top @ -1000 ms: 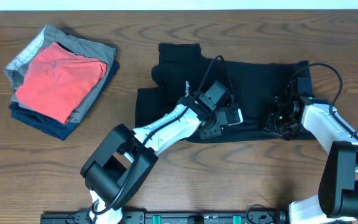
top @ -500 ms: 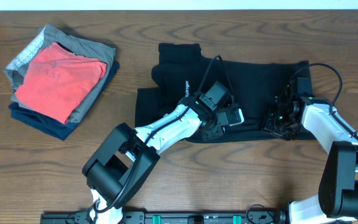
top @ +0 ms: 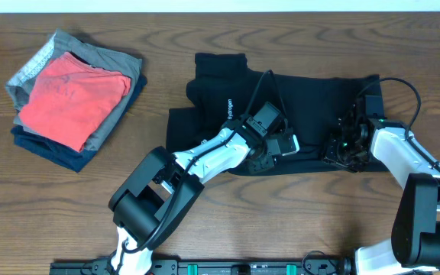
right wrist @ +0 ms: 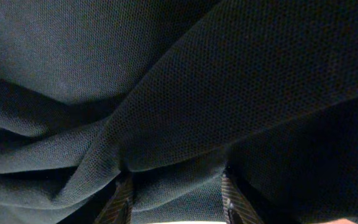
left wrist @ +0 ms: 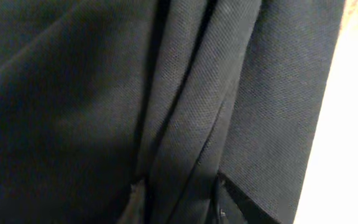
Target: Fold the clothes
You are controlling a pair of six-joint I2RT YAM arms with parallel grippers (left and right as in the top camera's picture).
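A black shirt with a small white logo lies spread on the table's middle, wrinkled along its near edge. My left gripper is down on that near edge, part open around a bunch of black folds that run between its fingertips. My right gripper is at the shirt's near right edge, part open around gathered black cloth that fills the gap between its fingers. Both wrist views show almost nothing but cloth.
A stack of folded clothes, red on top over grey and navy, sits at the far left. Bare wooden table lies in front of the shirt. The right arm's cable loops over the shirt's right end.
The grippers and shirt have barely moved. The left arm's base link has shifted slightly to the right.
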